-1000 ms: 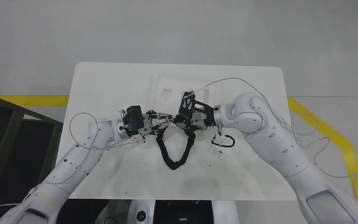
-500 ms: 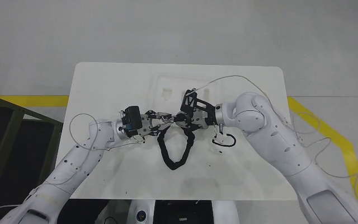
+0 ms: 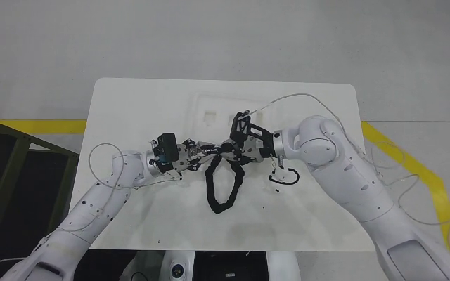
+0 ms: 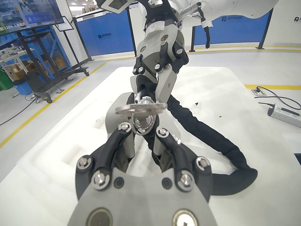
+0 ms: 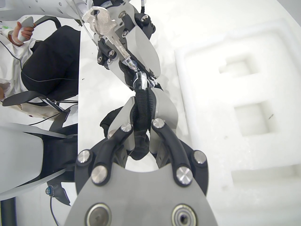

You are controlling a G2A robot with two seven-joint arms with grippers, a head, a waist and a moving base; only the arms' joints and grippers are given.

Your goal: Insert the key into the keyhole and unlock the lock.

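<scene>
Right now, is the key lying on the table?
No, the key is up in the air, above the white table.

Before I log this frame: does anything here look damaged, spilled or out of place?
Nothing serious. A few dark specks lie on the white table beside the lock, perhaps shed debris. The left end effector is part open and the right end effector grips the lock, with the key at its metal end.

Silver key (image 4: 141, 107) sits tip-first at the keyhole (image 4: 141, 121) of the black fabric-sleeved lock (image 4: 207, 130).
</scene>
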